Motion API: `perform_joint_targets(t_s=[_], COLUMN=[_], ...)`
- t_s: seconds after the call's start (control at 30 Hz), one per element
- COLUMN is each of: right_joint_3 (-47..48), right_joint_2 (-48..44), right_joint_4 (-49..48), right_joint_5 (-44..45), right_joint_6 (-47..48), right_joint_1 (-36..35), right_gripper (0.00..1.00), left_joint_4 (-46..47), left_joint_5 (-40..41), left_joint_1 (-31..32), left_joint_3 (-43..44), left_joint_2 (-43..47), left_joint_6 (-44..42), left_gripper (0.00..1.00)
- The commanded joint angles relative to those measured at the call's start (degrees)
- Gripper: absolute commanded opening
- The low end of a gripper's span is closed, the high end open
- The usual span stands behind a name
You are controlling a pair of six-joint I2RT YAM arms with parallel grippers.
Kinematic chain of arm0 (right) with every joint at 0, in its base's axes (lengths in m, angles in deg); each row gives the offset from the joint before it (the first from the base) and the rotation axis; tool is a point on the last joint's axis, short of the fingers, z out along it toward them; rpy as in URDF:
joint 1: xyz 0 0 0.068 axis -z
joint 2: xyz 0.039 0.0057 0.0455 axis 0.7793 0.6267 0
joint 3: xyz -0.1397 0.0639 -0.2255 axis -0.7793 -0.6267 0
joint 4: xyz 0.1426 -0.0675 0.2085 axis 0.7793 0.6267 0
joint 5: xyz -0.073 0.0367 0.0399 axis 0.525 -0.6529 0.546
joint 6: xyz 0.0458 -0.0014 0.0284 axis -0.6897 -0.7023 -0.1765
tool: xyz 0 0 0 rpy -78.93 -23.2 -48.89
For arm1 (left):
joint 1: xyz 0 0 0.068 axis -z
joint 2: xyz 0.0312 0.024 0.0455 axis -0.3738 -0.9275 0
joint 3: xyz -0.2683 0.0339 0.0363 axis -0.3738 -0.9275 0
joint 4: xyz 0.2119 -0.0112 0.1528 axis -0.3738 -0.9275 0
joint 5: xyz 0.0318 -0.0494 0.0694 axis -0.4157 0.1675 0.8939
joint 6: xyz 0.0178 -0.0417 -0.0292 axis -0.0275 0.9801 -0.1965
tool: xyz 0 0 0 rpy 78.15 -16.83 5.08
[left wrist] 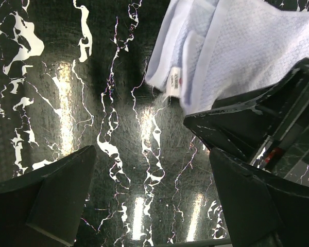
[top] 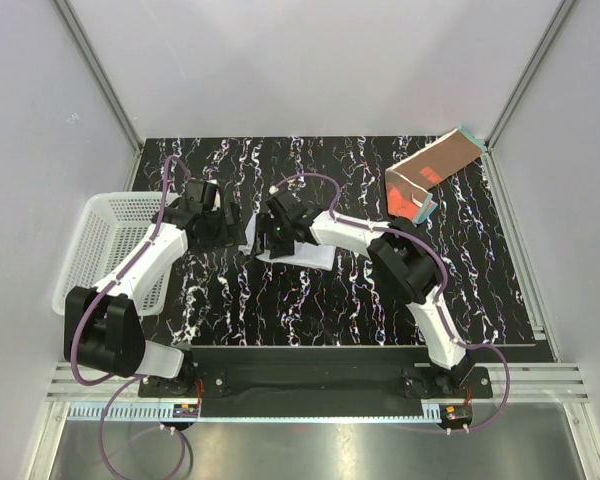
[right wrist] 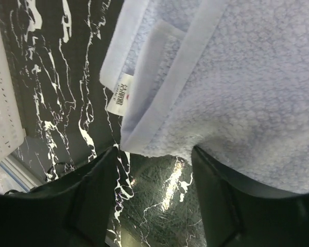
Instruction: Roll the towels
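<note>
**A:** How do the left fingers (left wrist: 150, 154) stand?

**B:** They are spread wide and hold nothing. Between them I see only the black marbled counter (left wrist: 67, 77). The white towel (left wrist: 237, 51) lies just beyond them, not touching them.

**A:** And the right fingers (right wrist: 154, 159)?

**B:** They also stand apart, with bare counter in the gap. The hem of the white towel lies right at their tips, and the right-hand one reaches a little under or against the cloth. Nothing is pinched between them.

**A:** How does this towel lie?

**B:** It is flat near the middle of the counter, with one corner folded over and a small label (right wrist: 124, 95) showing at this fold. From above, the right arm covers part of it.

**A:** Where is the other towel?

**B:** The rust-brown towel (top: 430, 175) is at the far right corner, folded loosely over itself, well apart from both arms. The white basket (top: 90, 250) sits at the left edge, beside the left arm.
</note>
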Motion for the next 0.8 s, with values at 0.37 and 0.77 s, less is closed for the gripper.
perform_joint_targets(t_s=[0.37, 0.77], right_joint_3=[-9.2, -27.3], right_joint_2=[-20.7, -22.5], right_joint_4=[-0.3, -11.9], right_joint_5=[5.5, -0.8], right_joint_6=[3.9, 0.9], right_joint_1=[1.0, 9.3], right_gripper=[1.0, 0.48], left_joint_4=[2.1, 4.0], left_joint_5=[3.8, 2.3], left_joint_1=[0.5, 2.6], left_joint_3=[-0.2, -1.0], left_joint_2=[1.0, 0.3], left_joint_6=[-0.3, -1.7], left_gripper=[0.99, 0.98])
